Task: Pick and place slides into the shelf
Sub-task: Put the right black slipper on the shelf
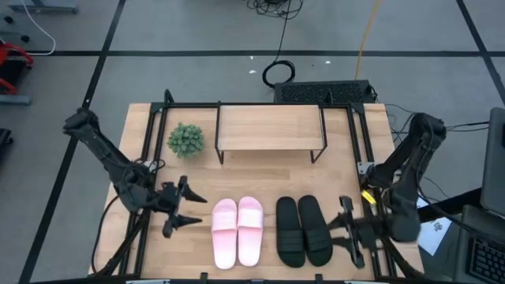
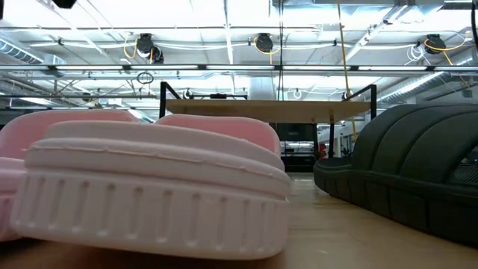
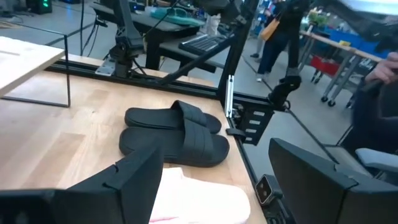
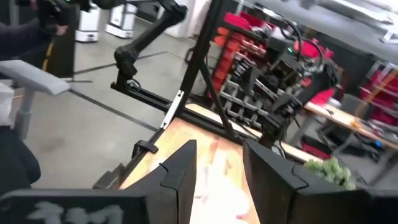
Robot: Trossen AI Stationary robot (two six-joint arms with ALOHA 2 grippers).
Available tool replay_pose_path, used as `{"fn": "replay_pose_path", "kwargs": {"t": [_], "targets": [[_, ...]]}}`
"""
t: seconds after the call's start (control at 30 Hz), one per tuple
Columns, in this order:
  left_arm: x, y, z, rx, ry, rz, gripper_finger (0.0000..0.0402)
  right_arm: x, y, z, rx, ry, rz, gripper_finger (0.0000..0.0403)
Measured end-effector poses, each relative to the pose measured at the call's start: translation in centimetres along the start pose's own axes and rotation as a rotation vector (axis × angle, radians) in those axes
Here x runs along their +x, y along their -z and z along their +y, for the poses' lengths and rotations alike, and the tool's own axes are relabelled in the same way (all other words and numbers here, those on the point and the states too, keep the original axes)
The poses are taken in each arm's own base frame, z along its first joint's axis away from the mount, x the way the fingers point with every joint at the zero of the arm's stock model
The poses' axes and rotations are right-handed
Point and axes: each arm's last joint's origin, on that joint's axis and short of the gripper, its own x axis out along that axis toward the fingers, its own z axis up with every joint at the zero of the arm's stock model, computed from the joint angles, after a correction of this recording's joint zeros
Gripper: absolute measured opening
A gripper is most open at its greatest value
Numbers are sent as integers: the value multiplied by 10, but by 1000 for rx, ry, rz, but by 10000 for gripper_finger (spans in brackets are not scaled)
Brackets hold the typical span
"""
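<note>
The pale wood tabletop (image 1: 142, 237) stands on a grey floor crossed by dark tape lines. Furthest left, my left pincer (image 1: 189, 211) hovers high with its fingers spread wide and nothing between them, aimed rightward at the pink slides (image 1: 237, 230) just beside it. A small plant (image 1: 185, 140) sits at the far left, next to the shelf (image 1: 270, 126), which spans the far middle with its board bare. The pink pair lies near centre, side by side and touching, long axes running near to far; their toes point toward the shelf. Right of them, a little apart, the black slides (image 1: 303, 230) also lie near to far, touching each other. My right pincer (image 1: 349, 230) hovers high just beside the black pair, fingers parted and holding nothing.

The risks I judge from here: each pair lies so close that closing on one slide could drag or tip its neighbour. A grip on the soft strap might let the sole swing and catch the shelf's thin legs. Both arms reaching inward together could also crowd each other.
</note>
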Motion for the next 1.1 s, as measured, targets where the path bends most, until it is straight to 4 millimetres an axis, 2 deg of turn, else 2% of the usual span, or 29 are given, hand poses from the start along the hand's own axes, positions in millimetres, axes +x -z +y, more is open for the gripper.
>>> {"fn": "replay_pose_path", "kwargs": {"t": [0.23, 0.53, 0.7, 0.9, 1.1], "targets": [[14, 2, -17, 12, -50, 14, 294, 1, 8, 42, 62, 107, 43, 123], [26, 2, -26, 18, -77, 16, 294, 16, 35, 71, 176, 161, 90, 123], [26, 1, -26, -3, -89, 10, 294, 14, 44, 84, 242, 144, 98, 123], [26, 2, -26, -30, -80, 13, 294, 5, 56, 87, 270, 135, 155, 122], [26, 2, -26, -30, -79, 14, 294, 1, 78, 69, 321, 163, 332, 102]]}}
